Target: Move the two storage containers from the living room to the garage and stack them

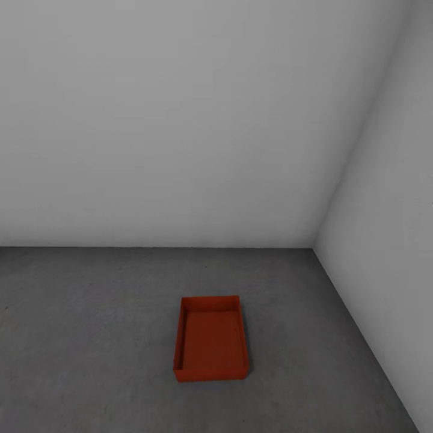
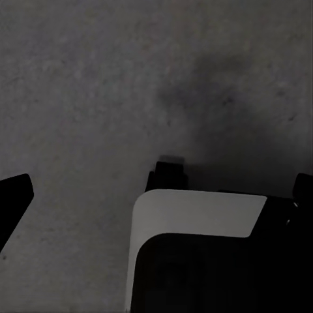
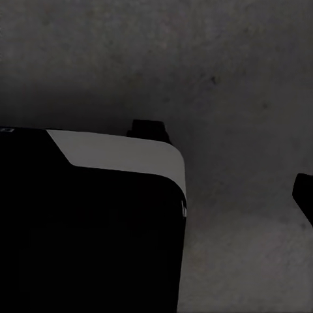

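Note:
An orange-red storage container (image 1: 211, 347) stands upright on the grey concrete floor (image 1: 90, 337) of the garage, near the corner of two white walls. It looks like a single open bin, and I cannot tell whether another is nested inside it. In the left wrist view, my left gripper (image 2: 156, 194) hangs open over bare floor, with dark fingertips (image 2: 14, 199) at both edges of the picture. In the right wrist view, my right gripper (image 3: 156, 195) also holds nothing. One of its fingertips (image 3: 304, 194) shows at the far edge.
White walls (image 1: 180, 120) meet in a corner (image 1: 314, 246) behind and to the right of the bin. Both wrist views show parts of my own black-and-white base (image 2: 202, 215) over mottled concrete (image 3: 228, 78). Open floor lies left of the bin.

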